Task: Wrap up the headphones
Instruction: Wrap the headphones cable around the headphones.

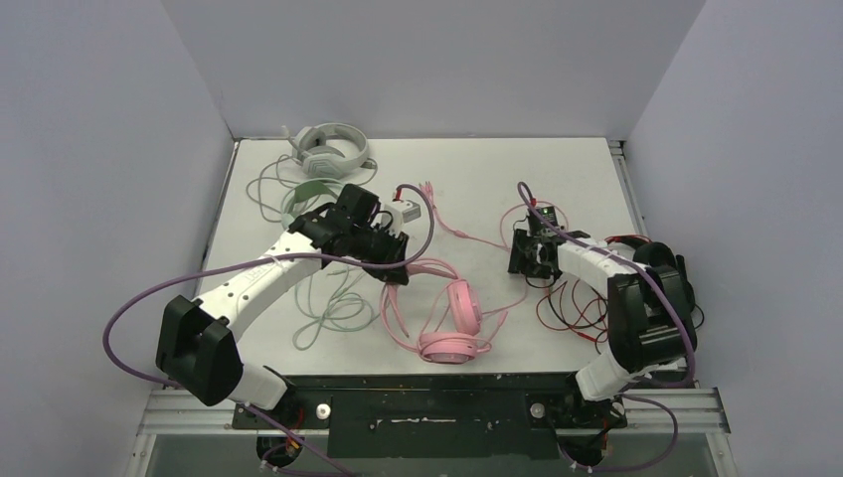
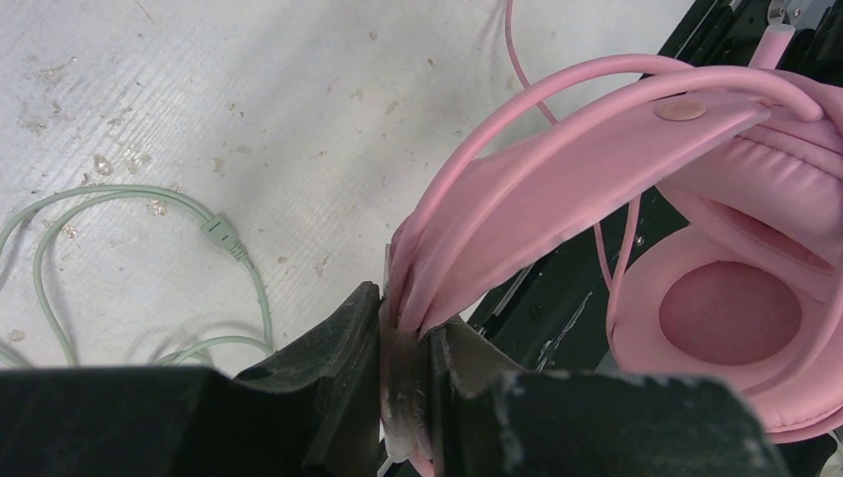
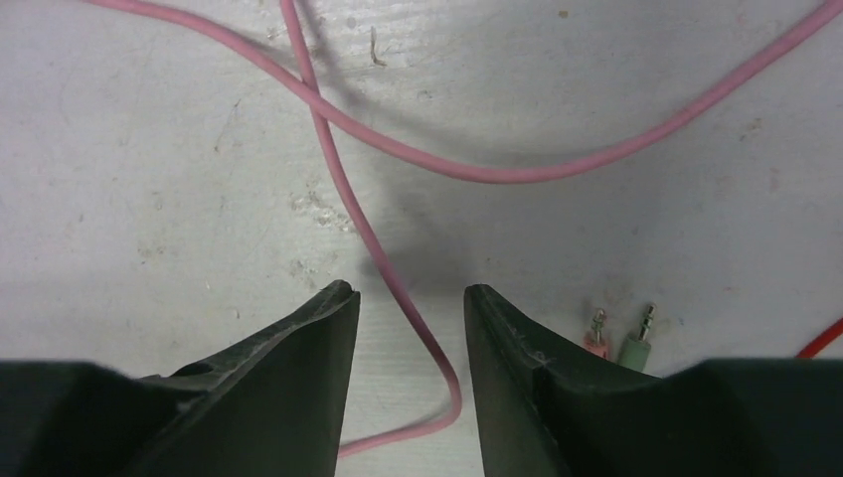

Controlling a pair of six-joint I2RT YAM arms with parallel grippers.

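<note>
The pink headset [image 1: 452, 323] lies near the table's front centre, its cable [image 1: 467, 234] looping back across the table. My left gripper [image 1: 395, 260] is shut on the pink headband [image 2: 557, 169]; an ear cup [image 2: 731, 313] shows at the right of the left wrist view. My right gripper [image 1: 532, 253] is open just over the table, with the pink cable [image 3: 338, 199] running between its fingertips [image 3: 338, 298]. The pale grey-white headset [image 1: 330, 149] sits at the back left. The mint green headset [image 1: 306, 196] is partly hidden behind my left arm; its cable [image 1: 333, 308] sprawls at the left.
A pink plug [image 3: 596, 333] and a green plug [image 3: 638, 343] lie beside my right fingers. Red wires [image 1: 572, 308] trail by the right arm's base. The black front rail [image 1: 427, 393] borders the table's near edge. Grey walls close in on three sides.
</note>
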